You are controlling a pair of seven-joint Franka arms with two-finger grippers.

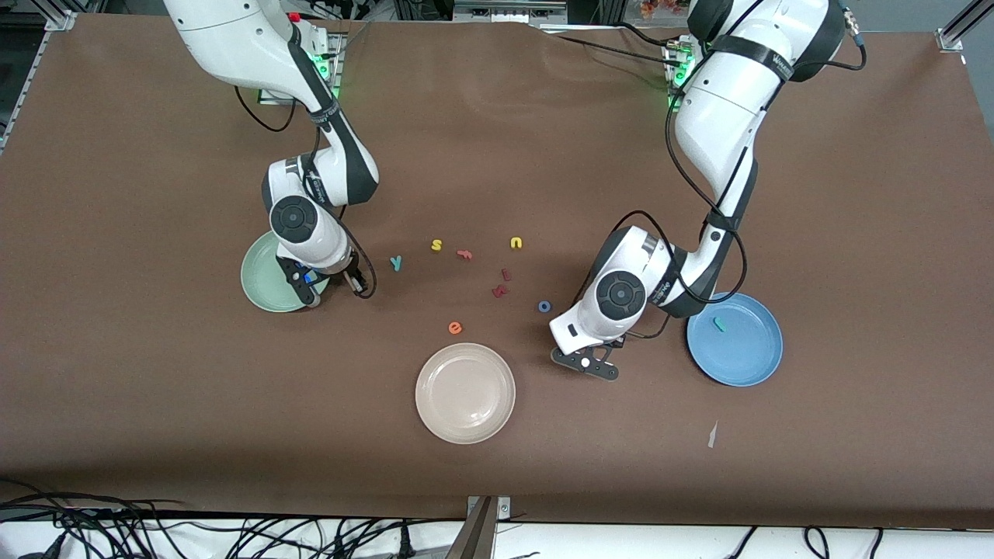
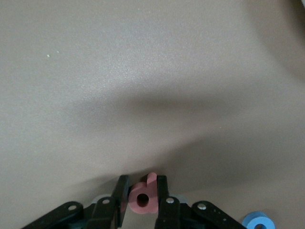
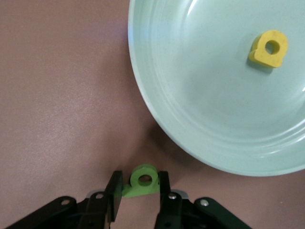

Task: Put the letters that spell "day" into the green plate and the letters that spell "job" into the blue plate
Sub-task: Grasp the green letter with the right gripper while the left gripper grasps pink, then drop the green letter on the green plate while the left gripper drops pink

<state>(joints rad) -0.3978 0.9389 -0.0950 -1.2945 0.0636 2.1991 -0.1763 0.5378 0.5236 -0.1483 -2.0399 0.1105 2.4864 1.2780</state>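
Done: yellow "d" (image 3: 269,48) lies in the green plate (image 3: 190,119); teal "j" (image 1: 719,324) in the blue plate (image 1: 757,365).
Left: "a", "y" (image 1: 397,263), "b", "o" (image 1: 544,307) not yet plated.
Left pincer (image 2: 143,202): down at the bench, clenched on the pink "b" (image 2: 143,198); the "o" lies at its 4 o'clock.
Right pincer (image 3: 138,191): grasping the green "a" (image 3: 143,180); plate rim at its 1 o'clock.

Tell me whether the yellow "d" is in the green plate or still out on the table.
In. The right wrist view shows the yellow "d" lying flat inside the green plate, well within its rim.
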